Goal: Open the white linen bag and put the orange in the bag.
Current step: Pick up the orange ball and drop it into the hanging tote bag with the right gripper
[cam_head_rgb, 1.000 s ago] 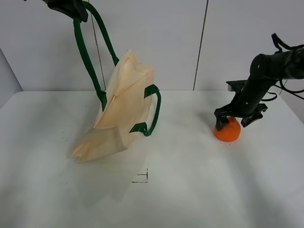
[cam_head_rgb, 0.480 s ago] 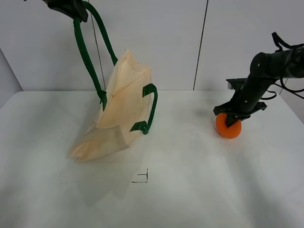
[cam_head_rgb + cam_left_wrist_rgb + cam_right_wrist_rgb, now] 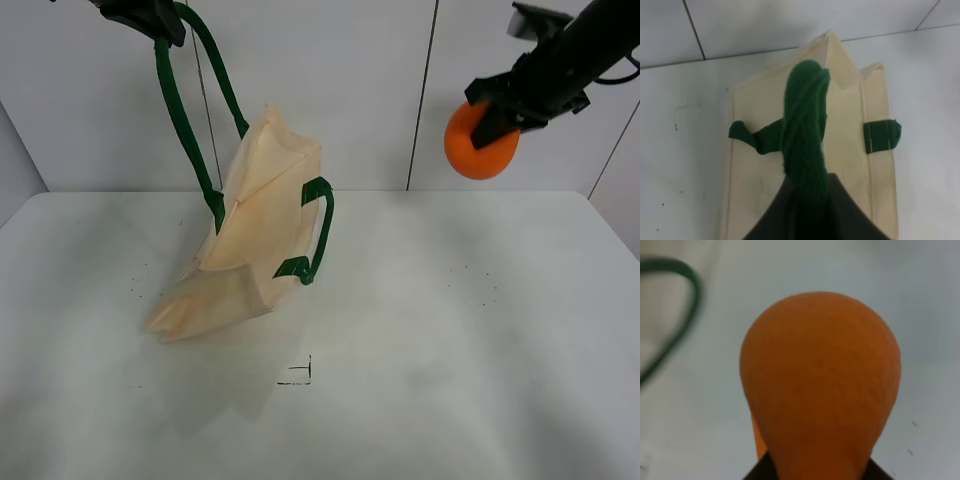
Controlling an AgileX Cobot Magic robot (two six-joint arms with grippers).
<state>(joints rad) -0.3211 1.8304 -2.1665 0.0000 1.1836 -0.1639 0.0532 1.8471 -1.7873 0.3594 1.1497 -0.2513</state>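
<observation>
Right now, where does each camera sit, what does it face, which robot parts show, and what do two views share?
Exterior high: up high, facing table and back wall; left claw grips green handle, right claw holds the orange.
Left wrist: on left arm, looking down the handle onto the white linen bag; claw base shows.
Right wrist: on right arm, facing the orange; claw edge shows.
Shared: bag, in first two.
</observation>
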